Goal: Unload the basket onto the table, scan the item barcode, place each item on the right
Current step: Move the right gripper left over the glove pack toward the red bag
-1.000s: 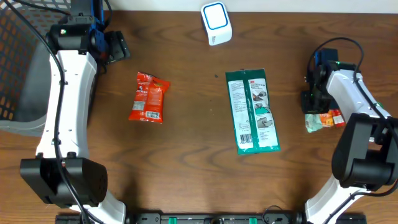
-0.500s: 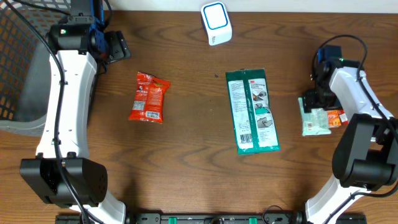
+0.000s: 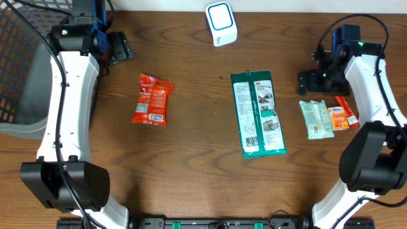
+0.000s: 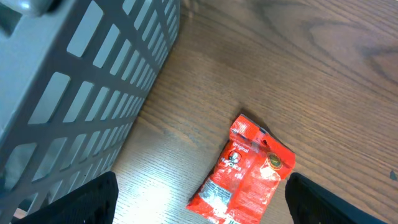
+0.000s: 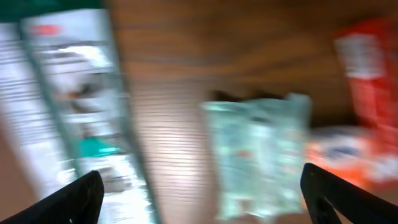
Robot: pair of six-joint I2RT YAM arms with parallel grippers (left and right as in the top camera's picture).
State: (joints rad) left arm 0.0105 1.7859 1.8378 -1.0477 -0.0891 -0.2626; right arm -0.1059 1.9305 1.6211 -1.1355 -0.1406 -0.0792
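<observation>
A white barcode scanner (image 3: pixel 220 22) stands at the table's back middle. Three items lie flat nearby: a long green package (image 3: pixel 257 114) in the centre, a red snack bag (image 3: pixel 152 100) to the left, and a pale green packet (image 3: pixel 315 118) to the right. My right gripper (image 3: pixel 310 81) hovers open and empty just behind the pale packet. Its wrist view is blurred, with the pale packet (image 5: pixel 258 155) below the right gripper (image 5: pixel 202 199). My left gripper (image 3: pixel 121 48) is open at the back left, and the red bag (image 4: pixel 245 171) lies in front of the left gripper (image 4: pixel 200 200). No barcode is legible.
An orange packet (image 3: pixel 342 117) lies right of the pale green one. A grey mesh basket (image 3: pixel 19 70) fills the far left edge, close beside my left arm, and its wall (image 4: pixel 74 93) shows in the left wrist view.
My right gripper opened and let go of the pale green packet, which now lies flat on the table. The gripper then moved back and left. The left arm has not moved.
</observation>
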